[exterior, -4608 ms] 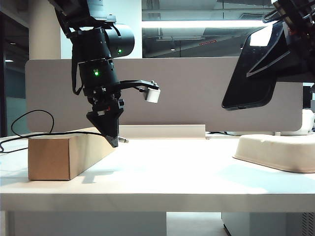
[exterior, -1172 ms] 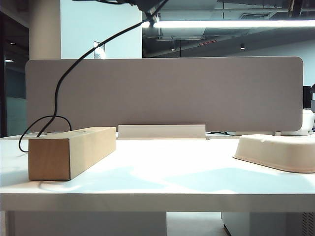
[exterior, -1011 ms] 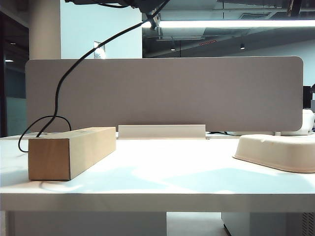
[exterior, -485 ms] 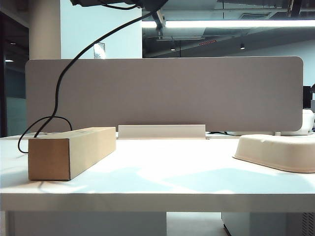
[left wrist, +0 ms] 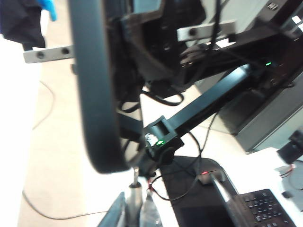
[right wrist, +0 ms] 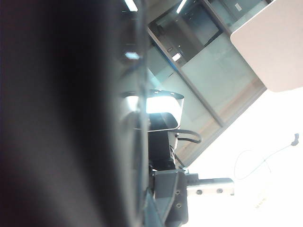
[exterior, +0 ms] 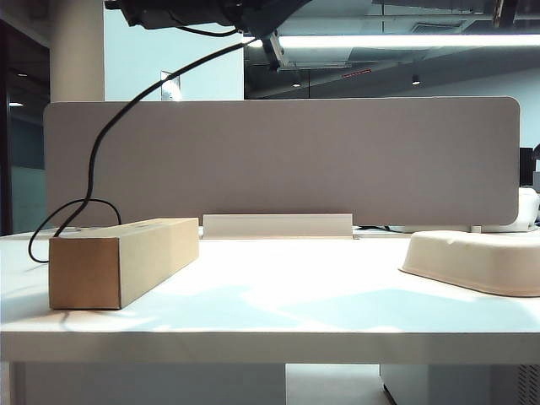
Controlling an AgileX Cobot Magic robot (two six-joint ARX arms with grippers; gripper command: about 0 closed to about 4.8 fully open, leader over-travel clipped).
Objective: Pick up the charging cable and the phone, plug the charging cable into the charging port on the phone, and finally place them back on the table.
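My left gripper (left wrist: 136,197) is shut on the pale plug housing of the charging cable (left wrist: 135,204). Its silvery tip points at the rounded bottom end of the phone (left wrist: 94,85), close below it; whether they touch I cannot tell. The charging port is not visible. In the exterior view the black charging cable (exterior: 101,143) climbs from behind the cardboard box to my left arm (exterior: 202,10) at the top edge; the phone is above that view. In the right wrist view the phone (right wrist: 57,113) is a dark blur with my right gripper (right wrist: 150,210) shut on it.
On the white table (exterior: 295,291) a tan cardboard box (exterior: 118,261) lies at the left and a pale moulded tray (exterior: 472,261) at the right. A grey divider panel (exterior: 295,160) runs along the back, with a low white strip (exterior: 277,226) at its foot.
Earlier the left gripper was low by the box and the phone hung at upper right; both have since risen above the exterior view. Over the last second the left arm edged down into the top edge.
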